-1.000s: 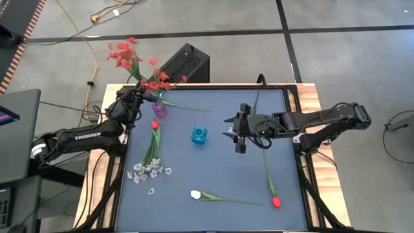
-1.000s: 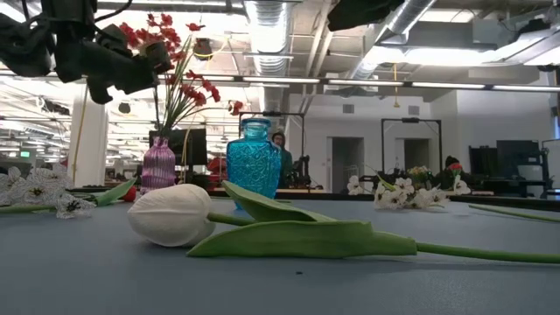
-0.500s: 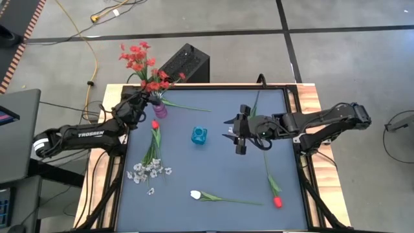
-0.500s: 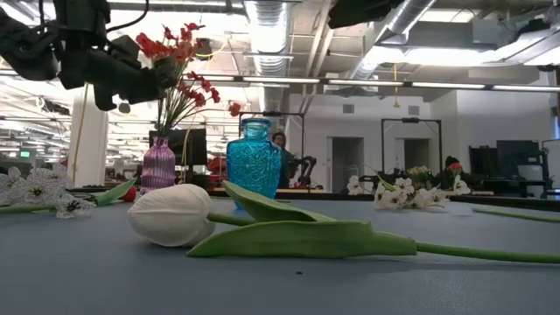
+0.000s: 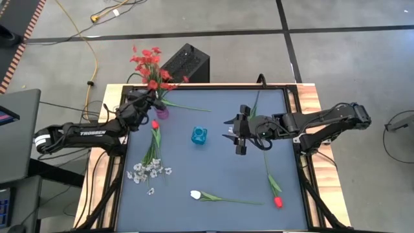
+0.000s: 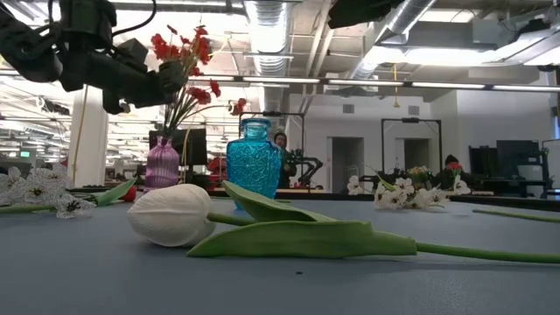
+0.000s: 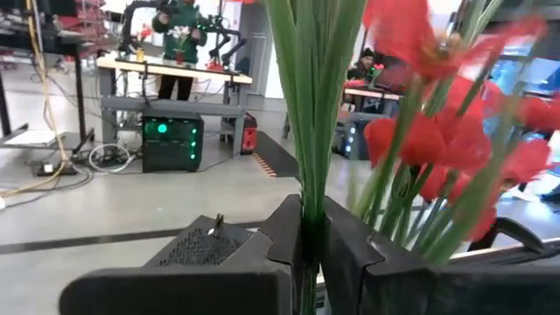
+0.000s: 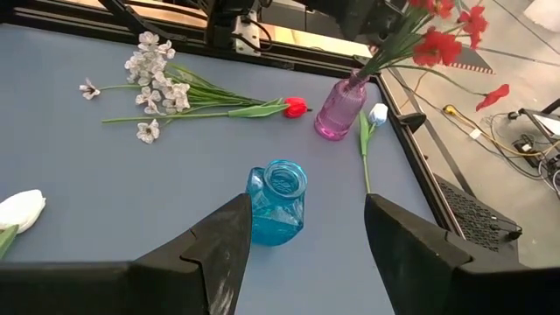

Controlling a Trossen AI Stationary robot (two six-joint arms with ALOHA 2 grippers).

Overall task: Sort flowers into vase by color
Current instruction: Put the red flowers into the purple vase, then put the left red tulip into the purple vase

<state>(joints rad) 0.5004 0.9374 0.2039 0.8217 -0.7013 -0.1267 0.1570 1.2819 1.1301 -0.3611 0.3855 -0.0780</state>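
The left gripper [image 7: 308, 249], closed narrowly on the stems of the red spray [image 5: 147, 63] standing in the pink vase [image 5: 160, 110] at the table's far left corner, should release only once the stems rest deep in the neck, while the right gripper [image 8: 302, 229] waits partly open to the right of the blue vase [image 8: 278, 199].

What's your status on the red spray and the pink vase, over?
Left gripper shut on red spray stems, stems in pink vase. Right gripper open, hovering beside blue vase. Tulips and white sprays lie on mat, nothing blocking.
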